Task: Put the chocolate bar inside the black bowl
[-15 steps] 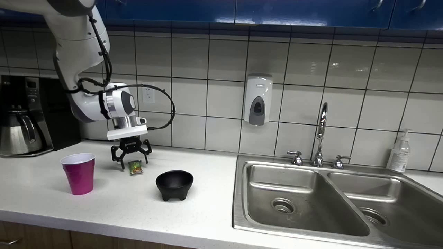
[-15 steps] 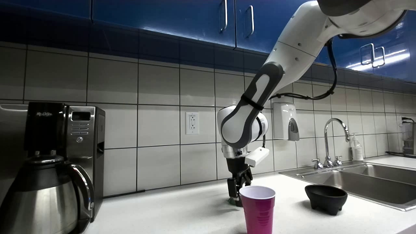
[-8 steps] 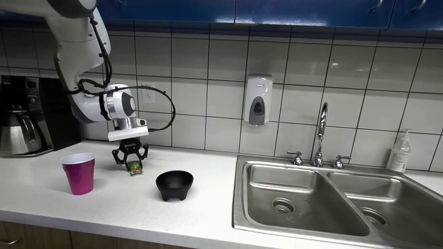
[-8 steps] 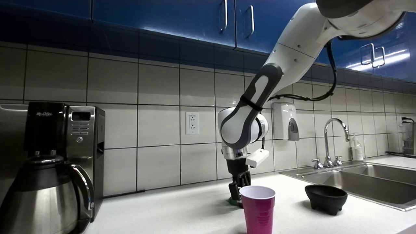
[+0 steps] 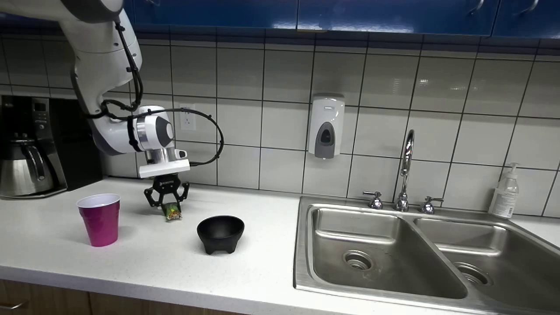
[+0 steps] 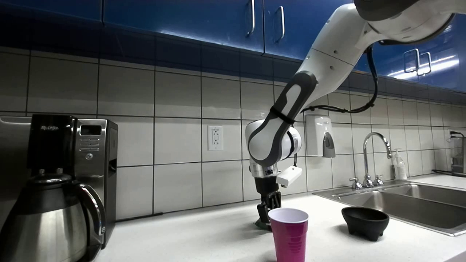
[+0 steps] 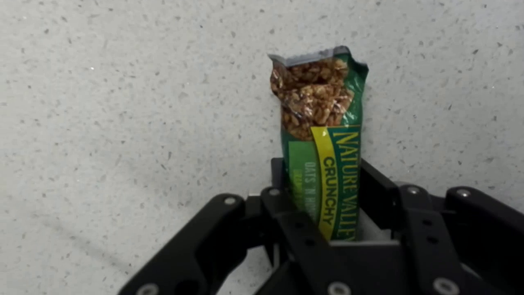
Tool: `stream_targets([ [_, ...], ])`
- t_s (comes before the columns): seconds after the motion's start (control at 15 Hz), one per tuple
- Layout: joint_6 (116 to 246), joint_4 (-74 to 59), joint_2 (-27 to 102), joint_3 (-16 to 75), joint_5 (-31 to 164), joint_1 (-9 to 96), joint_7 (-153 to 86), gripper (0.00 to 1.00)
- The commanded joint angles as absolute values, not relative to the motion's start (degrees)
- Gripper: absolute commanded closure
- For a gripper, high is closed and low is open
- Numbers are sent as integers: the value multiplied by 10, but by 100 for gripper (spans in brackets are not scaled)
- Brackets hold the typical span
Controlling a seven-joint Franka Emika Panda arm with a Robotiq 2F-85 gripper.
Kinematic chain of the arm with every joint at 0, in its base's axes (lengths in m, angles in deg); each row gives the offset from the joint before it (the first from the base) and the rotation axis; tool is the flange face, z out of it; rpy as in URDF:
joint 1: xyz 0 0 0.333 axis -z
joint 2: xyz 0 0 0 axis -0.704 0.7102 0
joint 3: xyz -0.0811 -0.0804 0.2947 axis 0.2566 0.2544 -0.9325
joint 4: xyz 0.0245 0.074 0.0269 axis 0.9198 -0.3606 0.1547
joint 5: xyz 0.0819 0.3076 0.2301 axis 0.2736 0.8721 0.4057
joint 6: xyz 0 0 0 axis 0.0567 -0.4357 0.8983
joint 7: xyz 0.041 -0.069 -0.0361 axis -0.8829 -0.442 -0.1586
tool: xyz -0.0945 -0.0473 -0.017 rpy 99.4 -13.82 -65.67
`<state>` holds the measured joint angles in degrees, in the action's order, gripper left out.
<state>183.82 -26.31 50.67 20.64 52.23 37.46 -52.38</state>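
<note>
Partly behind magenta cup [image 6: 289, 238] in an exterior view, claw [image 7: 321, 174] gripping green-wrapped bar [image 7: 321, 135], black bowl [image 5: 220, 239] near sink [image 5: 380, 253]

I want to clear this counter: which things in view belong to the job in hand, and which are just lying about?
For the job:
green-wrapped bar
gripper, closed on the bar
black bowl, the bar's destination

Just around:
magenta cup
coffee maker
wall dispenser
pump bottle
sink

We see glossy blue cabinets [image 5: 350, 15] above a pale tiled wall [image 5: 284, 124]. Below, we have a white counter [image 5: 159, 256].
</note>
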Motion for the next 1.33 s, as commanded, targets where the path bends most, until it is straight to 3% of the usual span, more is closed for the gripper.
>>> stream_targets([
  [0.0,1851,-268,487,203,529,386,-539,82],
  [1.27,1884,-437,341,237,527,388,-441,82],
])
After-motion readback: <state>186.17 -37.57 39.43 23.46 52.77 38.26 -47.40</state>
